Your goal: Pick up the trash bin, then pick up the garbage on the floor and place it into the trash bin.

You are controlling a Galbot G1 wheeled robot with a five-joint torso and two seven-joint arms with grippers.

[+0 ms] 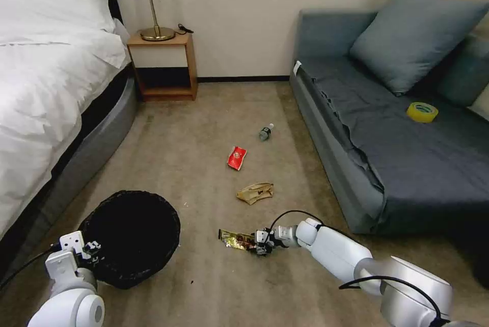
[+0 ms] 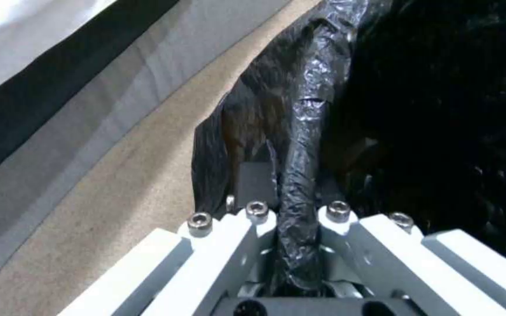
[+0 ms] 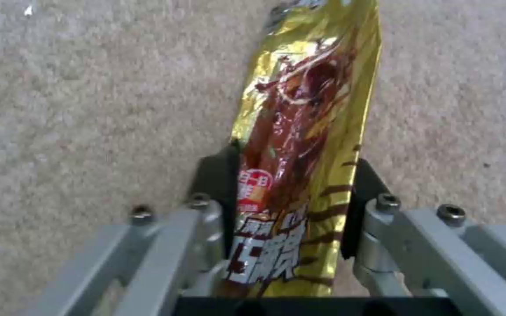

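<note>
1. Risk at the left gripper (image 2: 297, 245): it pinches a fold of crinkled black plastic liner at the near rim of the small round trash bin (image 1: 133, 238), which sits on the beige carpet (image 1: 204, 113) beside the bed (image 1: 46, 87). The hold looks to be on bag film more than rigid wall, so I judge the liner could slide or tear and the bin sag or tip if it is carried.
2. Risk at the right gripper (image 1: 259, 242): its fingers (image 3: 215, 175) bracket one end of the long gold-brown foil snack wrapper (image 3: 303, 145), which lies on the carpet to the right of the bin. The foil is slick and limp; a light clamp could let it slip out, and the free end could droop and catch the bin's rim on the way over.
3. Count, garbage: 4 pieces on the floor. Nearest is the wrapper, then 1 crumpled tan paper (image 1: 255, 192), then 1 red snack packet (image 1: 237, 157), then 1 small clear white-capped bottle (image 1: 265, 132) farthest off.
4. Count, other: 1 trash bin, 2 grippers, and 1 yellow tape roll (image 1: 422, 111) on the grey sofa (image 1: 407, 164), which might be mistaken for litter.
</note>
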